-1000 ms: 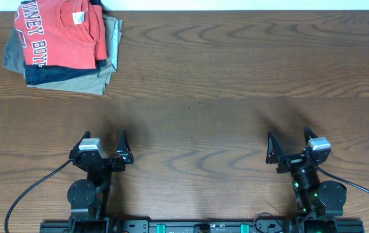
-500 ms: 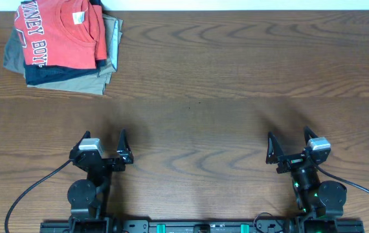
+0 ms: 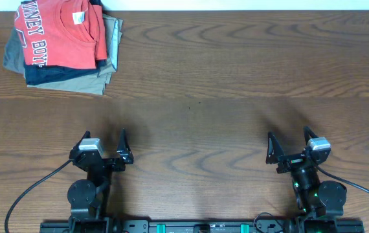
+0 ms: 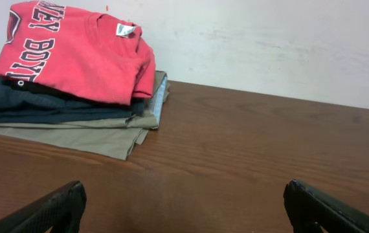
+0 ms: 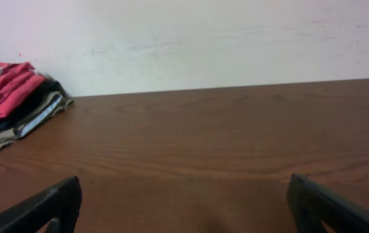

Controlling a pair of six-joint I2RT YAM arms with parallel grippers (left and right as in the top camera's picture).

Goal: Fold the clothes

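The coral-red T-shirt (image 3: pixel 58 32) is lying at about 11 o'clock on the table (image 3: pixel 236 71), already folded into a compact rectangle. It is being carried on top of a stack of folded garments (image 3: pixel 103 71), with a navy layer (image 3: pixel 48 74) and a khaki layer (image 3: pixel 87 83) showing beneath it. Its white lettering (image 3: pixel 34 40) is facing up and its white neck tag (image 3: pixel 78 18) is showing near the far edge. Nothing is being held by either arm: the left gripper (image 3: pixel 103 139), at 7 o'clock, and the right gripper (image 3: pixel 288 139), at 5 o'clock, are both being shown spread wide with empty jaws, parked well above the table near the front edge and well apart from the shirt. Judged from this layout, the fold is looking done or nearly so, and the risk is lying in any further handling. If the shirt is being pinched too deeply, the navy garment below could be caught along with it and the whole stack dragged askew, while a pull on only 1 corner could be letting the fold fall open. The right arm is also being faced with the longer reach across the table, so a stretched approach might be nudging the pile toward the wall. The surface is dark wood-grain and smooth between the 2 grippers and the stack, and a plain, slightly scuffed white wall (image 4: pixel 268 45) is closing the scene at 12 o'clock, just behind the pile.
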